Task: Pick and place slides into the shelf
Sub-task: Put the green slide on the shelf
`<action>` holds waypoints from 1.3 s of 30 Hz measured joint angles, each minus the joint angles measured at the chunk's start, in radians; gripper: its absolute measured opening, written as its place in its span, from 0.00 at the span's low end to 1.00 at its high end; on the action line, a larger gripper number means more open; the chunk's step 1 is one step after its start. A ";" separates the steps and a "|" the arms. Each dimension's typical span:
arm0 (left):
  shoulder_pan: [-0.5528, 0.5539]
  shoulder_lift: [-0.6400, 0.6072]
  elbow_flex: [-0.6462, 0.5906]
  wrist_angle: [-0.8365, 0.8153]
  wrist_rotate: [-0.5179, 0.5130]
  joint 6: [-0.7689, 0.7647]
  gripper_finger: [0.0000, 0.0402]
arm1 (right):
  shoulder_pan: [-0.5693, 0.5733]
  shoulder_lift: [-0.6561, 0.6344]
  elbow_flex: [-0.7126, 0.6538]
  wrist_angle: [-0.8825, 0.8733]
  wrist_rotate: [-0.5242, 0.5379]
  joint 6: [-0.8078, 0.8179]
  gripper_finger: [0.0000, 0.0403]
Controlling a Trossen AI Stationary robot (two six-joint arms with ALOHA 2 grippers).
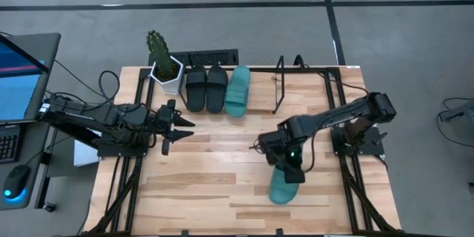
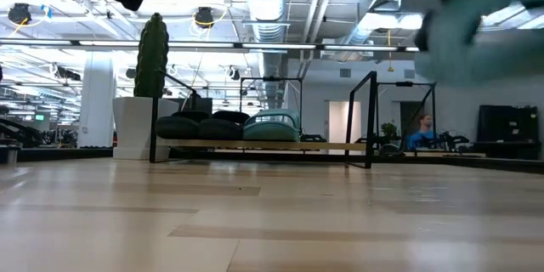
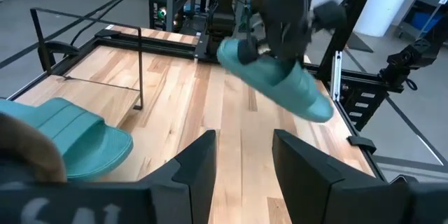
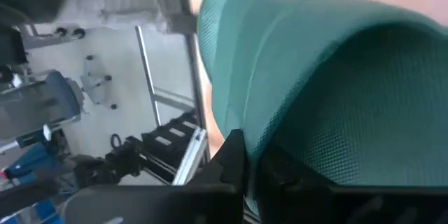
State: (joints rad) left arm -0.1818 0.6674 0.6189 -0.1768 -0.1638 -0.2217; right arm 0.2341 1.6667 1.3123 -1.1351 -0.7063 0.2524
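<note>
Two black slides (image 1: 206,87) and one teal slide (image 1: 238,90) rest side by side on the shelf (image 1: 280,85) along the table's far edge; the low view shows them on its wood base (image 2: 255,145). The second teal slide (image 1: 281,188) is in the air under my right gripper (image 1: 287,164), over the table's right near part. In the left wrist view that slide (image 3: 297,87) hangs tilted above the wood. My left gripper (image 1: 178,126) hovers open at the table's left, fingers (image 3: 203,164) pointing right, touching nothing. My right gripper holds the teal slide by its end toward the table's far edge (image 3: 241,52), coming from above and pointing down. One finger (image 4: 231,155) lies against the teal edge (image 4: 231,112); the other shows dark against the slide's inside. The slide is lifted clear and tilted, its free end (image 3: 320,108) lower.
A cactus in a white pot (image 1: 164,67) stands at the shelf's left end. The shelf's right third, between its upright rods (image 1: 280,81), holds nothing. Black arm-mount frames (image 1: 348,185) run along both table sides. A laptop (image 1: 18,74) sits off the table's left.
</note>
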 joint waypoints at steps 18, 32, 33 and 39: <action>0.000 0.000 0.000 0.011 0.000 -0.006 0.32 | -0.312 0.140 0.646 -0.429 0.194 -0.362 0.00; 0.000 0.000 0.000 0.008 0.000 -0.010 0.32 | -0.528 0.251 0.680 -0.436 0.285 -0.580 0.00; 0.000 0.000 0.000 0.008 0.000 -0.010 0.32 | -0.537 0.261 0.680 -0.435 0.296 -0.595 0.00; 0.000 0.000 0.000 0.007 0.000 -0.010 0.32 | -0.598 0.287 0.680 -0.436 0.327 -0.681 0.00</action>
State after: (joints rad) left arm -0.1818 0.6678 0.6193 -0.1695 -0.1638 -0.2314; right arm -0.3636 1.9534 1.9923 -1.5708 -0.3796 -0.4282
